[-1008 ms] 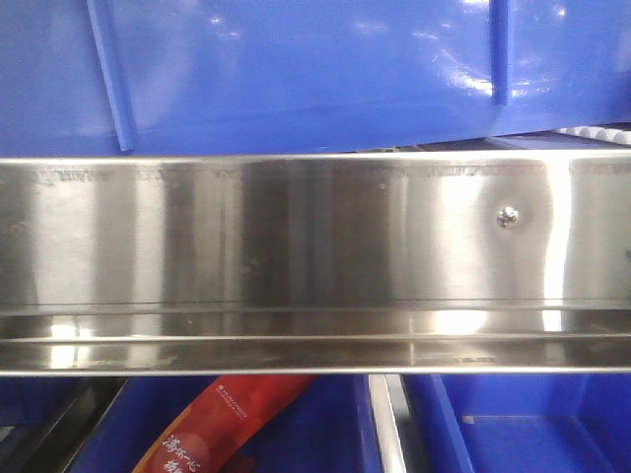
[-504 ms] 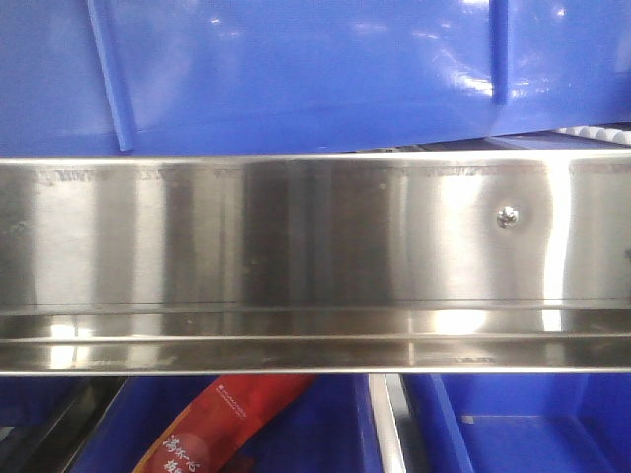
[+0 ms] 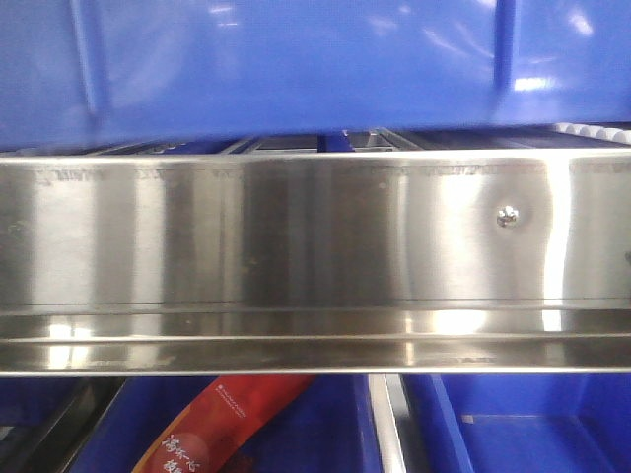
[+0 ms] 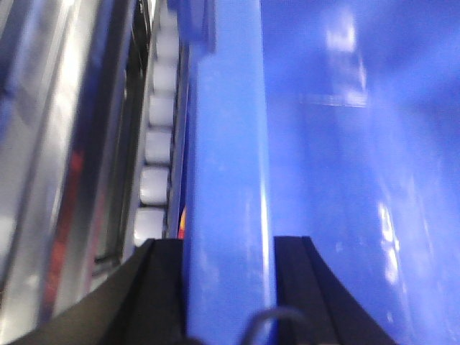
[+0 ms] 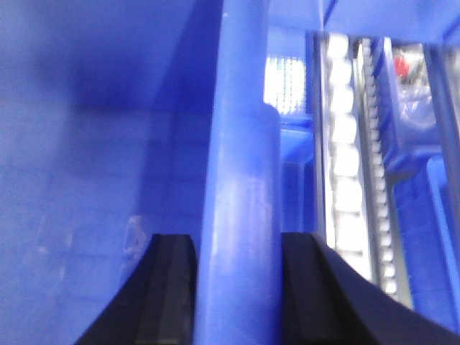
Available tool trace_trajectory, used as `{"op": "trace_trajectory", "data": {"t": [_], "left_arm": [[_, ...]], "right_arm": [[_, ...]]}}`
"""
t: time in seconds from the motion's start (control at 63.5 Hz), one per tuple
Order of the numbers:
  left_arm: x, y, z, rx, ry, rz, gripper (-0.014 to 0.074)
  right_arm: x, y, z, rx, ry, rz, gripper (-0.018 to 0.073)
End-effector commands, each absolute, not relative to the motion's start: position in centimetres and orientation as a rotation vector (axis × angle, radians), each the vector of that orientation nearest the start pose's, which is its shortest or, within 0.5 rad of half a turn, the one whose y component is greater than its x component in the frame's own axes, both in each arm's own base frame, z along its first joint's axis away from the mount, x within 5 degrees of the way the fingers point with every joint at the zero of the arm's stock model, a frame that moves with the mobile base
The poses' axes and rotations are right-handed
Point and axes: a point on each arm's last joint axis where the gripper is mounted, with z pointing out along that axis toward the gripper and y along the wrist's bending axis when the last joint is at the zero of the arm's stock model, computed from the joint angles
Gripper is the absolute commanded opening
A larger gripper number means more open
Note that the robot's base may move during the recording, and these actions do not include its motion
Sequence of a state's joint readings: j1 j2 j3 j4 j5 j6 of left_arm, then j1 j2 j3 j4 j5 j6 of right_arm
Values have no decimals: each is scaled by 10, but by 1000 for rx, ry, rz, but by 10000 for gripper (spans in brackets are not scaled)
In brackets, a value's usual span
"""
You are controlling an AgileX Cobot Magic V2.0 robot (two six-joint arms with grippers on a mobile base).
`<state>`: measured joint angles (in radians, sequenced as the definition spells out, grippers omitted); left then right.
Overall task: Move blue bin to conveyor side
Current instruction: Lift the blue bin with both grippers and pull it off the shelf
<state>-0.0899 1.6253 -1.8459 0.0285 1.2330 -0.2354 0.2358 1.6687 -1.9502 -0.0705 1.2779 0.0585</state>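
**Operator:** What have the pincers got?

**Inspector:** At the bottom of its wrist view, your left gripper (image 4: 228, 287) has its black fingers (image 4: 154, 287) on either side of the blue bin's (image 4: 226, 144) thick rim, clamped onto it. Your right gripper (image 5: 241, 287) straddles and grips the rim the same way.

**Operator:** And past them?

**Inspector:** White rollers (image 4: 154, 144) run up the left-centre of the left wrist frame, beside the bin wall. In the right wrist frame they stand right of centre (blur hides finer detail).

**Operator:** Where does the bin sit from the front?

**Inspector:** Nearest you, a stainless-steel rail (image 3: 315, 236) crosses mid-frame, with a screw (image 3: 507, 216) right of centre. Under it, at the bottom left-centre, a red packet (image 3: 222, 424) shows against a lower blue crate (image 3: 325, 434). Behind and above the rail, the bin fills the top of the frame. At centre, a narrow gap under its lower edge shows rack bars (image 3: 296, 144).
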Motion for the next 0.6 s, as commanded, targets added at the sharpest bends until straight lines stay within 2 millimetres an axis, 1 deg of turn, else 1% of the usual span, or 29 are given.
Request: {"op": "trace_trajectory", "data": {"t": [0.0, 0.142, 0.189, 0.394, 0.504, 0.583], "left_arm": [[331, -35, 458, -152, 2351, -150, -17], [321, -39, 474, -131, 2311, -162, -17], [315, -40, 481, -125, 2292, -168, -17], [290, -39, 500, -109, 2243, -165, -17], [277, -37, 509, -108, 2214, -165, -17], [271, -36, 511, -108, 2208, -161, -17]], "right_arm": [[321, 68, 471, -193, 2327, 31, -81], [304, 64, 486, -163, 2281, 50, -81], [298, 63, 491, -156, 2265, 55, -81], [272, 57, 512, -137, 2197, 81, -81], [259, 55, 520, -124, 2169, 106, -81], [250, 53, 523, -115, 2157, 113, -81]]}}
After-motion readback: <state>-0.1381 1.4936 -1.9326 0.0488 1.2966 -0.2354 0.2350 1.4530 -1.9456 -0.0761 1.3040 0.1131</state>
